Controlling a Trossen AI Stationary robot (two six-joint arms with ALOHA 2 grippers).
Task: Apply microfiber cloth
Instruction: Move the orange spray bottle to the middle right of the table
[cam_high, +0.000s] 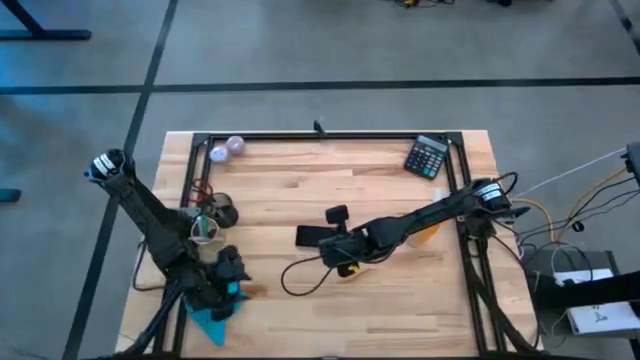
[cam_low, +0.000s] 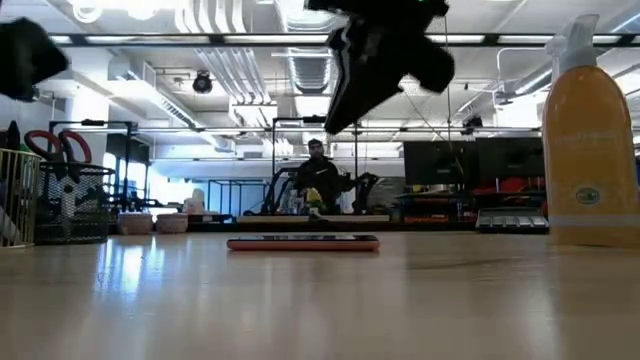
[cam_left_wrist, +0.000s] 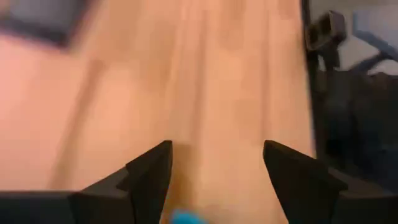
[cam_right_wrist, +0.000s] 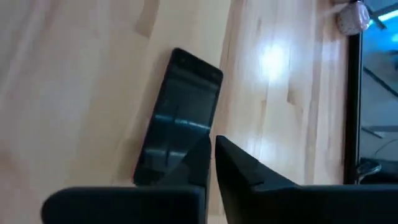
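Jaws of the left gripper stand spread apart at the near left corner of the desk, with the teal-blue cloth bunched just beneath and between them; the left wrist view shows only a small scrap of that blue low between the two dark fingers, and it cannot be told whether they touch it. The cloth lies just short of the near edge of the desk.

Jaws of the right gripper are pressed nearly together, hovering above the middle of the desk. Just under them, seen from the right wrist, lies a black phone flat on the wood, screen up. In the low view the phone rests on the desk with the gripper raised clear above it.

An orange spray bottle stands to the right of the phone. A wire basket with red-handled scissors sits on the left side, and a calculator lies at the far right corner. A person stands in the room beyond.
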